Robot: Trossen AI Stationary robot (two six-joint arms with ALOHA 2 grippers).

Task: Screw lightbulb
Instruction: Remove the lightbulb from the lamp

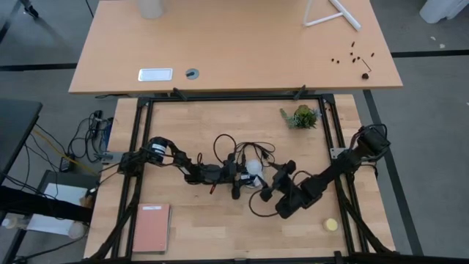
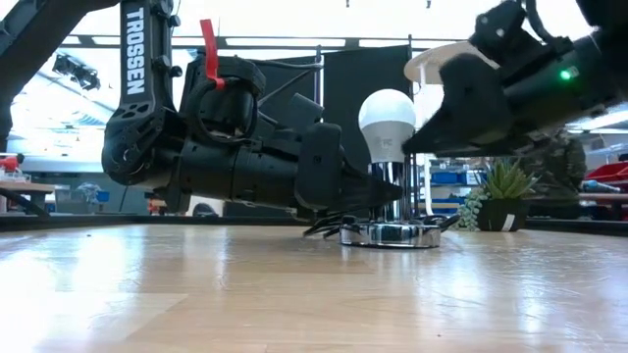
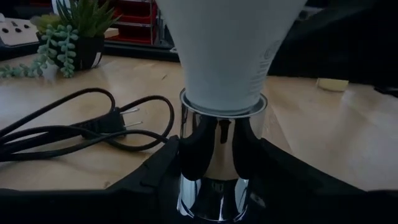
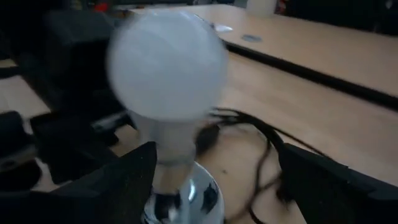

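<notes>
- My left arm reaches in low across the worktop (image 1: 220, 220) from the left, and my left tool (image 1: 236, 176) sits at the foot of the socket (image 2: 390, 233).
- In the left wrist view its two dark fingers (image 3: 155, 177) flank the chrome socket stem, one on each side, right against it; they look closed around the stem, though I cannot tell how hard they press.
- Just beside the socket a black cord (image 3: 81, 127) with its plug lies looped on the wood.
- The bulb (image 2: 387, 123) is white, pear-shaped and matt, with small grey print on its neck; its narrow end is down in the chrome collar and it stands upright on the socket, near the middle of the worktop.
- My right tool (image 1: 264, 192) comes in from the right and is spread wide, both fingers still to the right of the bulb and clear of it; it grips nothing.
- A small potted plant (image 1: 301, 116) stands toward the far right corner.
- A short yellow cylinder (image 1: 331, 224) lies near the right front, well apart from the bulb.
</notes>
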